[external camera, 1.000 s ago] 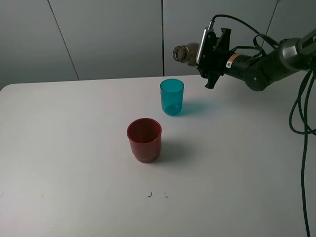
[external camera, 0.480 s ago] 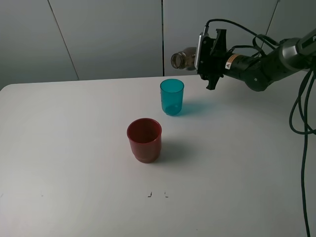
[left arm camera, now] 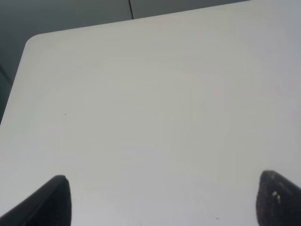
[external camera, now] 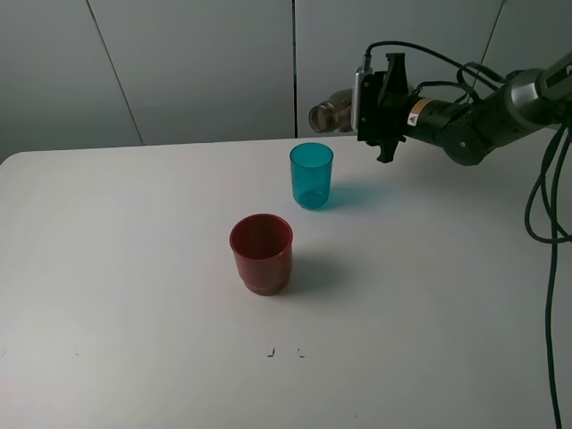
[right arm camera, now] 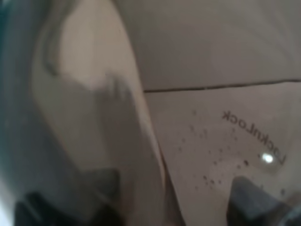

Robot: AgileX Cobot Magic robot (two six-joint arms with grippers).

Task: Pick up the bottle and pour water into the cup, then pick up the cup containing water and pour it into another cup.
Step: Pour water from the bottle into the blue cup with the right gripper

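Bottle (external camera: 335, 111) first: it is off the table (external camera: 134, 268), lying close to level in the right tool (external camera: 362, 105). Its long axis runs across the high view. The narrow neck and open mouth point toward the left of that view, the mouth a little lower than the part the tool grips. The base end is hidden behind the tool. The mouth hangs in the air above the teal cup (external camera: 311, 175) and slightly to its right, well clear of the rim. The right tool is clamped across the bottle's body, turned on its side.

In the right wrist view the bottle (right arm camera: 141, 117) fills nearly the whole picture as smoky, see-through plastic. Raised lettering shows on it, and a pale surface with a dark seam shows through the wall. Whether it holds water cannot be told.

The teal cup stands upright toward the far side of the table. The red cup (external camera: 261, 253) stands upright nearer the camera and a little to the left, apart from the teal one.

The left tool (left arm camera: 164, 205) shows only in its own wrist view. Its two dark fingertips (left arm camera: 54, 202) are spread wide, with white table (left arm camera: 150, 94) showing between them.

The table is plain matte white with a rounded corner at far left and two small dark marks (external camera: 271, 352) near its front. Behind it stands a grey panelled wall (external camera: 179, 63) with thin dark seams. Black cables (external camera: 545, 197) hang down at the right edge, beside the right arm.
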